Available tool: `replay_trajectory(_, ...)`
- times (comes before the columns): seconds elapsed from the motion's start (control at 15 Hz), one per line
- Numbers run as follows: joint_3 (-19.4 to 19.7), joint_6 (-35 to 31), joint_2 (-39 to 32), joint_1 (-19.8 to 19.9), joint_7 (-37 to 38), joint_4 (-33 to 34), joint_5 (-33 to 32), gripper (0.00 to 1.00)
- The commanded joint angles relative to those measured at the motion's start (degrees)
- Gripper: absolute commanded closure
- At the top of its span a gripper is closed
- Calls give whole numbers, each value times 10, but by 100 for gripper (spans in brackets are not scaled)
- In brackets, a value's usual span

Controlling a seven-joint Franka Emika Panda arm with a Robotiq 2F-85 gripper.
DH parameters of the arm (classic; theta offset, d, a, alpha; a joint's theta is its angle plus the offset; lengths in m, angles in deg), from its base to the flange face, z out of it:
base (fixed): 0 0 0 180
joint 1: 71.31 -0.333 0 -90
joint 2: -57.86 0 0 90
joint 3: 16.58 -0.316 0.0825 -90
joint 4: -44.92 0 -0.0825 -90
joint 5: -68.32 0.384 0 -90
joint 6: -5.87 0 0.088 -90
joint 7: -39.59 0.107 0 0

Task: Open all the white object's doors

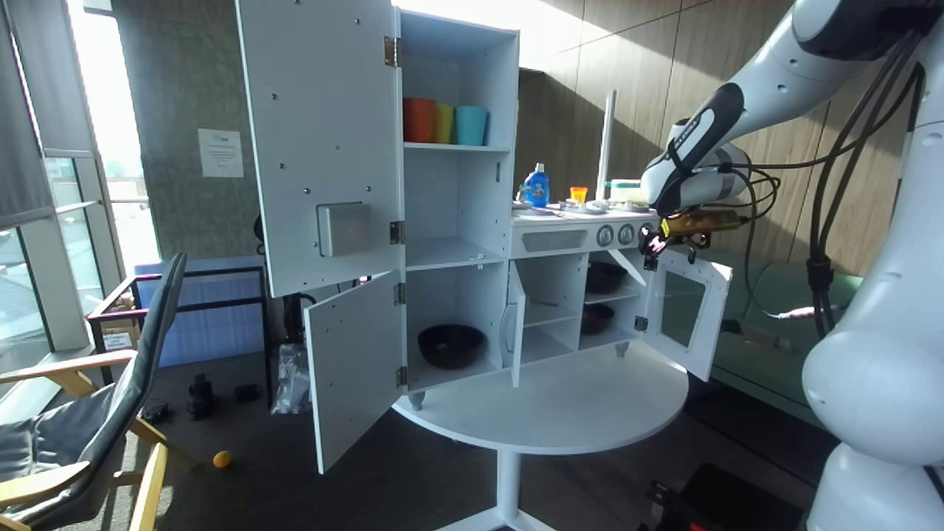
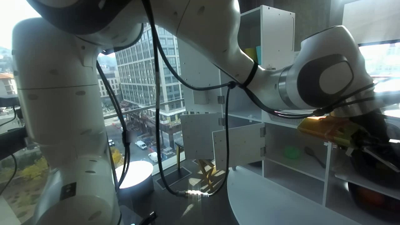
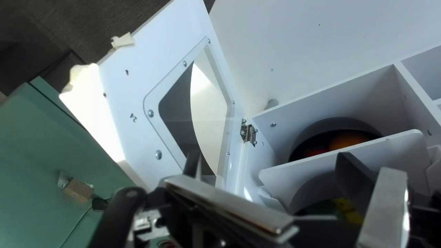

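standing on a round table (image 1: 546, 420): white play kitchen (image 1: 435, 195)

its tall upper door (image 1: 332, 133), lower door (image 1: 358, 369), short middle door (image 1: 517, 324) and windowed door (image 1: 708, 317) are all hanging open. a dark bowl (image 1: 451, 360) is sitting at the bottom of the kitchen's tall section. the gripper (image 3: 270, 162) is hanging at the kitchen's windowed end, holding its fingers (image 3: 355, 175) apart.

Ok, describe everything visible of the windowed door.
The windowed door stands swung open, a white panel, perhaps painted wood, with a framed clear window held by silver screws. Tan tape scraps cling to its free edge. A metal hinge joins it to the toy kitchen. The jaws stand apart nearby; any contact is unclear.
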Motion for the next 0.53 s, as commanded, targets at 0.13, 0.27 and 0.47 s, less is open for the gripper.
replay_trajectory(0.13,-18,-16,114,0,-59,-71,-22,0)
replay_trajectory(0.27,-22,-20,153,0,-109,-94,-3,0)
replay_trajectory(0.47,-14,-19,204,-9,-191,-124,39,0)
